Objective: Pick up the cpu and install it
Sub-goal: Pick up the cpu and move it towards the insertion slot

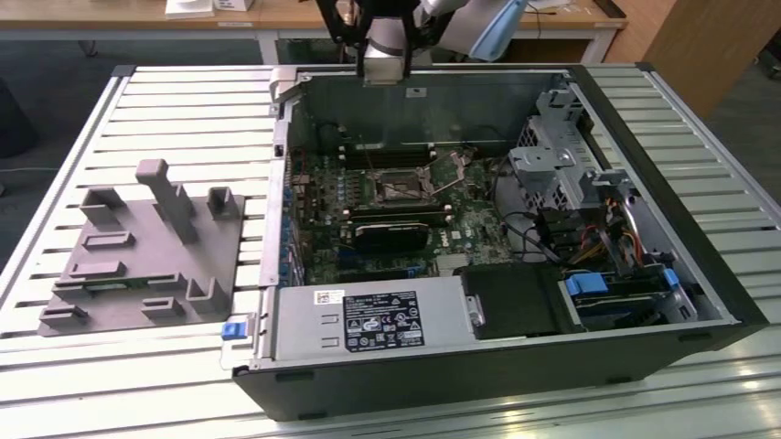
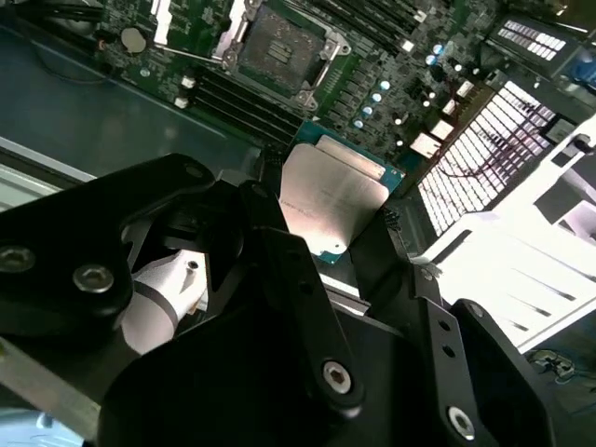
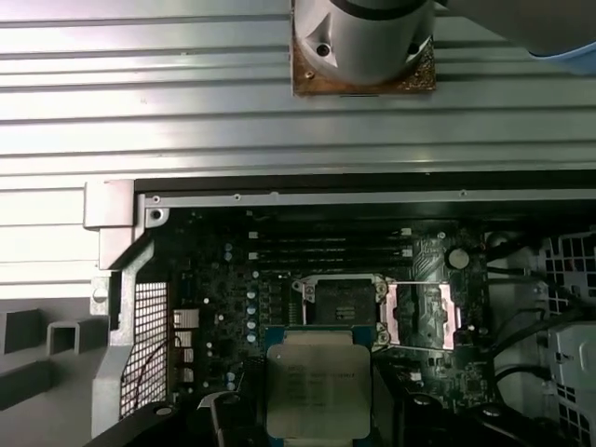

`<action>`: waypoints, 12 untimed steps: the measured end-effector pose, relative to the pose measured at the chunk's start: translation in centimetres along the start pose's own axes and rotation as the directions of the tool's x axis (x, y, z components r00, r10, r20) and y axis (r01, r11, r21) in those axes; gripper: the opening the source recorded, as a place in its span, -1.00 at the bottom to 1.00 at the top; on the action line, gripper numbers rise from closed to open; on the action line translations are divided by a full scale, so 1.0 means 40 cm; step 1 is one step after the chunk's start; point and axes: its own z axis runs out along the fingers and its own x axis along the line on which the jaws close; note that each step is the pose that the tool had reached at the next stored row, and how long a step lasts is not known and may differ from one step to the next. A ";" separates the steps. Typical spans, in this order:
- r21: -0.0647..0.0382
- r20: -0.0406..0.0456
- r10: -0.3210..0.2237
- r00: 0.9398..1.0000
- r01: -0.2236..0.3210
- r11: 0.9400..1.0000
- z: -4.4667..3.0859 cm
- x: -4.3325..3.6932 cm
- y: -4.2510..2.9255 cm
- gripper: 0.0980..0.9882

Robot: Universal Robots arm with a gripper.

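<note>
The cpu (image 2: 335, 200), a flat square chip with a shiny silver top on a green edge, is held between the black fingers (image 2: 279, 242) of my gripper (image 2: 331, 228), which is shut on it. In the first wrist view the cpu (image 3: 318, 386) hangs above the motherboard, just short of the open black socket (image 3: 340, 303), whose metal load plate (image 3: 419, 317) is folded aside. In the exterior view the arm (image 1: 380, 55) hovers over the far edge of the open computer case, and the socket (image 1: 401, 189) lies on the board below it.
The open case (image 1: 488, 229) lies on a slatted white table (image 1: 183, 119). A grey plastic tray (image 1: 146, 247) stands at the exterior view's left. Memory slots (image 3: 331, 247), cables (image 1: 550, 233) and a drive cage (image 1: 561, 165) surround the socket.
</note>
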 end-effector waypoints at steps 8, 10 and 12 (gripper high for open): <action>0.000 0.000 0.000 1.000 0.000 1.000 0.003 -0.060 0.010 0.00; 0.000 0.000 0.000 1.000 0.000 1.000 0.004 -0.074 0.012 0.00; 0.000 0.000 0.000 1.000 0.000 1.000 0.004 -0.085 0.013 0.00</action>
